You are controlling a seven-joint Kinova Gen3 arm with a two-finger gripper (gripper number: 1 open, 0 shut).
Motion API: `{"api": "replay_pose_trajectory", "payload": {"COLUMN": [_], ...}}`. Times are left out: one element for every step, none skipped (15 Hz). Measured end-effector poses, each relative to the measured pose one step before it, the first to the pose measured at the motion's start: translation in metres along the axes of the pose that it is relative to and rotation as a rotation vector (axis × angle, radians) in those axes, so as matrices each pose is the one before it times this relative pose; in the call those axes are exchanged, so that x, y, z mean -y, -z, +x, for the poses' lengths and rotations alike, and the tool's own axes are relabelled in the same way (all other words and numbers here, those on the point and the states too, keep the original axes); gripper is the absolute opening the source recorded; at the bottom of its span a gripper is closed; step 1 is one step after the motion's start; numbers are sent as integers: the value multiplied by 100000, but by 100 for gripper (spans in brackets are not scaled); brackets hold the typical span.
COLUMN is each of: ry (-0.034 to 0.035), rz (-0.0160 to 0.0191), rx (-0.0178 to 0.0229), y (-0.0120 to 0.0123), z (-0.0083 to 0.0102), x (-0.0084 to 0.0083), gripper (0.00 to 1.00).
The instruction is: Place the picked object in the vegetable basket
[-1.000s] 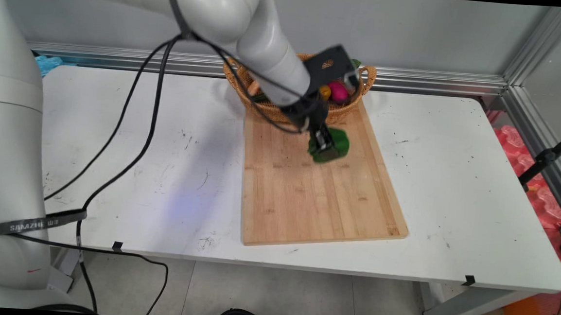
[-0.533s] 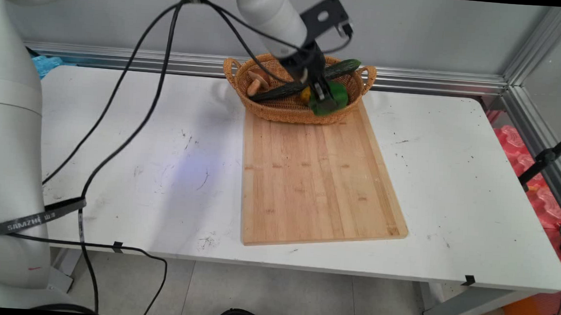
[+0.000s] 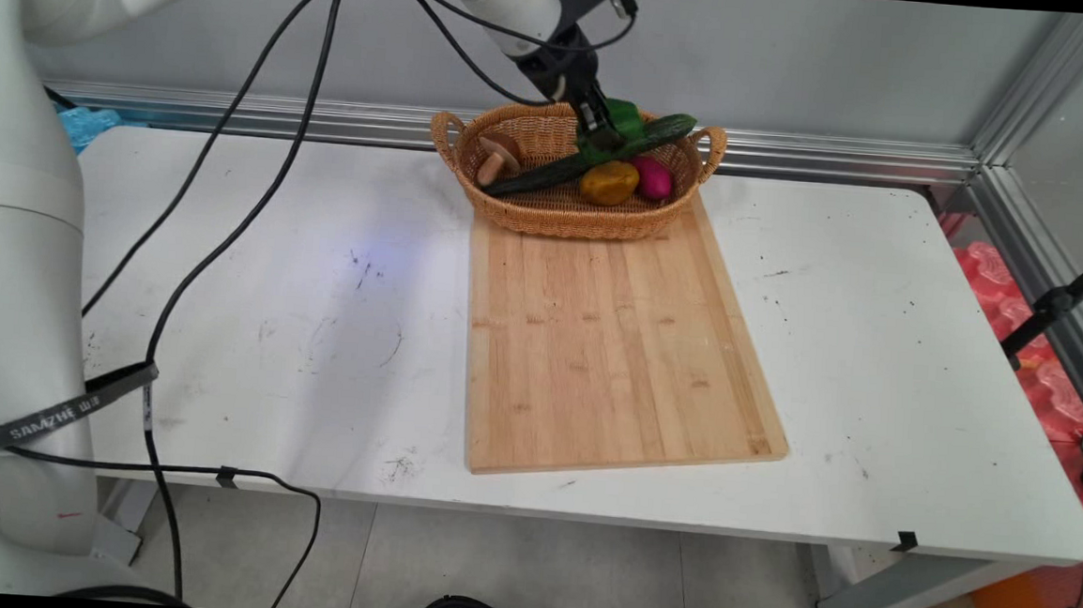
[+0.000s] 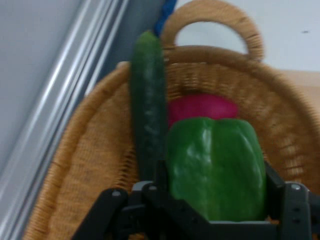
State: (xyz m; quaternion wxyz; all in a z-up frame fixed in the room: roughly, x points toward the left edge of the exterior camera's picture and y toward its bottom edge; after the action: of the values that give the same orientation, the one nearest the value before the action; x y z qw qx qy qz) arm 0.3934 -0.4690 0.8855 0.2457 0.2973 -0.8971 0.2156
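**Pepper held over the basket**

The gripper (image 3: 606, 131) has its fingers clamped on a green pepper (image 4: 216, 167), above the wicker basket (image 3: 547, 212) at the table's (image 3: 876, 362) far edge. Below lie a cucumber (image 3: 550, 171), a yellow piece (image 3: 608, 183) and a pink one (image 3: 652, 178).

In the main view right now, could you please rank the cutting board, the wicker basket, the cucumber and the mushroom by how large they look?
1. Cutting board, by far the largest.
2. Wicker basket.
3. Cucumber, long and thin, spanning most of the basket.
4. Mushroom, the smallest.
The basket and its contents sit farther from the camera, so they look somewhat smaller than they are.
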Motion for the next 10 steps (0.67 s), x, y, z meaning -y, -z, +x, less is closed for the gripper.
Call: {"api": "replay_pose_trajectory", "payload": {"ry": [-247, -164, -85, -71, 54, 74, -7, -19, -26, 28], "rz": [649, 647, 604, 557, 399, 164, 45, -34, -125, -205], "rx": [-261, -236, -225, -226, -110, 46, 114, 184, 203, 111], "y": [-341, -350, -309, -351, -364, -369, -317, -368, -376, -357], "z": [-291, -280, -246, -276, -309, -338, -297, -359, -336, -288], "x": [1001, 939, 789, 795, 726, 600, 446, 436, 356, 284], "gripper": [0, 0, 0, 0, 0, 0, 0, 0, 0, 0]}}
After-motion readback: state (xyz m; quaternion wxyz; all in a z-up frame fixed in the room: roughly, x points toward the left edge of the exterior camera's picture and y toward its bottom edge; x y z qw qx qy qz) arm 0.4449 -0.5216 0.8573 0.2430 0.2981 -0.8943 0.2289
